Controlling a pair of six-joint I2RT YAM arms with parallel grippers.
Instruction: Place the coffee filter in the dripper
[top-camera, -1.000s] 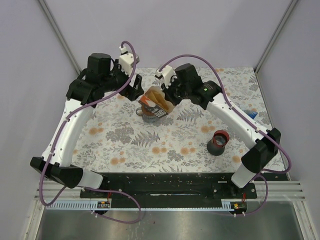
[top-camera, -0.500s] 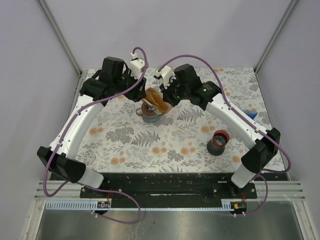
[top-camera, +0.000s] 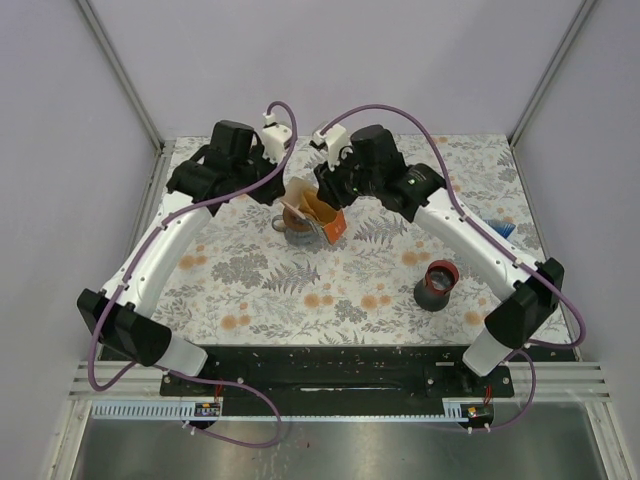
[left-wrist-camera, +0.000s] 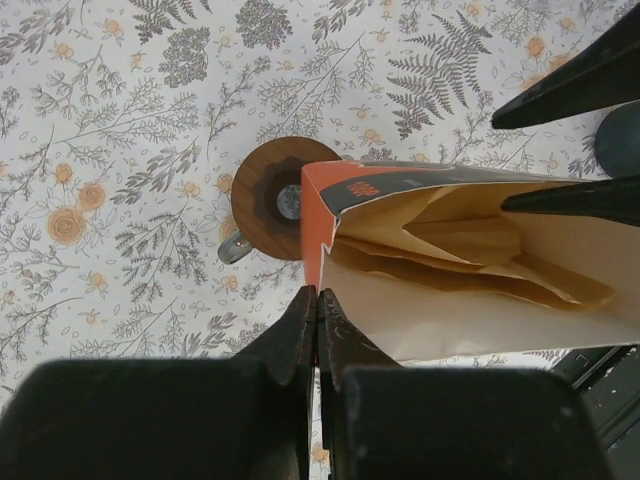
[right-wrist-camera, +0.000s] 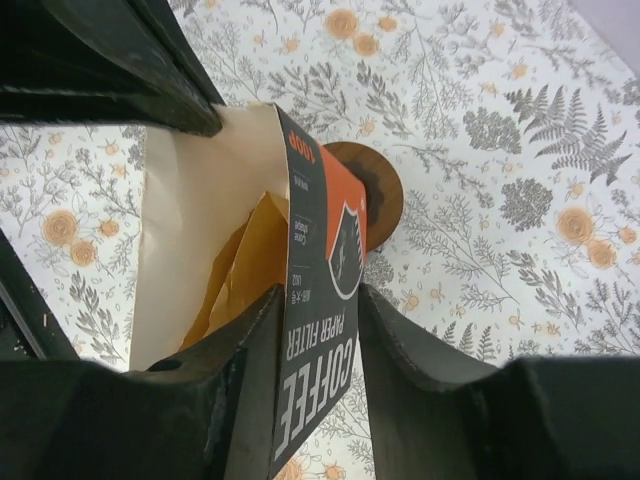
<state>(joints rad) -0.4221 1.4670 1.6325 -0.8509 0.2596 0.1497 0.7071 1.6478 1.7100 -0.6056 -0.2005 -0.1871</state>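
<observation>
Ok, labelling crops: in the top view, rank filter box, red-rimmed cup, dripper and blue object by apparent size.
1. filter box
2. red-rimmed cup, only slightly smaller
3. blue object
dripper: mostly hidden beneath the box, so unranked.

Overhead camera is sitting high above and behind the base rail (top-camera: 330, 362), looking down and forward, standing well off and taking in the whole floral table (top-camera: 350, 290). Left wrist camera is peering straight down past the left gripper (left-wrist-camera: 316, 300), very close over the filter box (left-wrist-camera: 450, 270) with the dripper (left-wrist-camera: 272, 185) beneath; right wrist camera is doing the same past the right gripper (right-wrist-camera: 318, 300), facing in from the opposite side. All three are sharing one patch: the open box, the brown dripper, and the floral print around them.
</observation>
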